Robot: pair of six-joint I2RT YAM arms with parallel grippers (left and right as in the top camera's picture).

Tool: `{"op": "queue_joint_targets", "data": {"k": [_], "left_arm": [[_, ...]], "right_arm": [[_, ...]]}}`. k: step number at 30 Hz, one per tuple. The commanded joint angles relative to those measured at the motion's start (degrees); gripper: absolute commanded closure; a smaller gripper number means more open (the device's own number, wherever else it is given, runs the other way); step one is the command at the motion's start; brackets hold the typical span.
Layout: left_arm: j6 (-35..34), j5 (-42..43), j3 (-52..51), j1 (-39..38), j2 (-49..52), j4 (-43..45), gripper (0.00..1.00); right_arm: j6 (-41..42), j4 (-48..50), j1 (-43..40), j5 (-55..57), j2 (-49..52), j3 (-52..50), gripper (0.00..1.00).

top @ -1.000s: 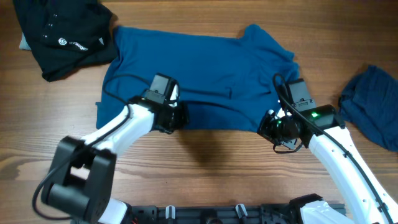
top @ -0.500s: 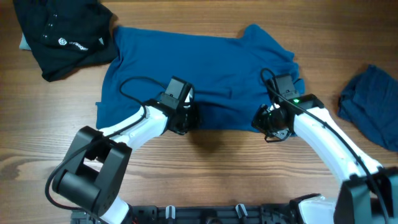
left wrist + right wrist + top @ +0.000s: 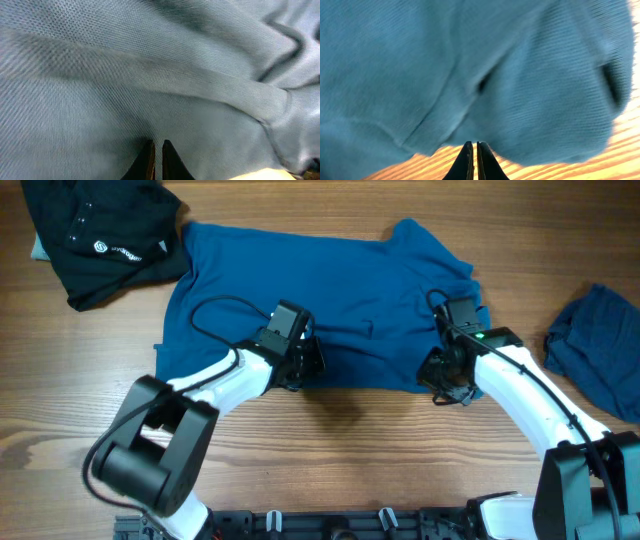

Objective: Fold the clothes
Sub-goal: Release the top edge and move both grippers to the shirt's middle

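Your table (image 3: 330,450) carries the mid-blue T-shirt (image 3: 330,290), spread flat from the centre toward 12 o'clock. A darker blue garment (image 3: 600,355) is bunched at 3 o'clock and a black garment (image 3: 100,240) is heaped at 10 o'clock, both away from the edge you are working.

Both arms meet the shirt's hem (image 3: 370,385) on its 6 o'clock side, the left gripper (image 3: 303,367) toward 7 o'clock and the right gripper (image 3: 442,377) toward 5 o'clock. Both claws are clenched tight. The wrist views show the fingertips (image 3: 466,159) pressed together right at the cloth, but you cannot tell whether a layer is really caught between them.

I'd judge this to be the start of the bottom-to-top fold, so test each pinch with a small lift first. Then raise both sides level and carry them toward 12 o'clock at a matched pace. Keep the hem taut between the claws so it lands straight without dragging the lower layer.
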Motion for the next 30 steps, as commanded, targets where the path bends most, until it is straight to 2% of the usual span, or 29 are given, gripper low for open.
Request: {"op": "queue_joint_targets", "data": {"k": [1, 12, 22, 30], "left_arm": [[-2.3, 0.1, -0.4, -0.3, 4.6, 1.7, 0.92], [-3.3, -0.4, -0.4, -0.2, 9.9, 3.5, 0.91], [-3.3, -1.7, -0.4, -0.2, 9.9, 2.5, 0.88], [-3.3, 1.0, -0.3, 3.0, 8.9, -4.3, 0.91]], "right_arm": [[0.5, -0.6, -1.7, 1.6, 0.7, -0.7, 0.95], [0.7, -3.5, -2.7, 7.5, 0.7, -0.7, 0.91], [-3.5, -3.5, -10.3, 7.6, 0.7, -0.7, 0.91], [-7.3, -1.3, -15.1, 9.2, 0.7, -0.7, 0.87]]}}
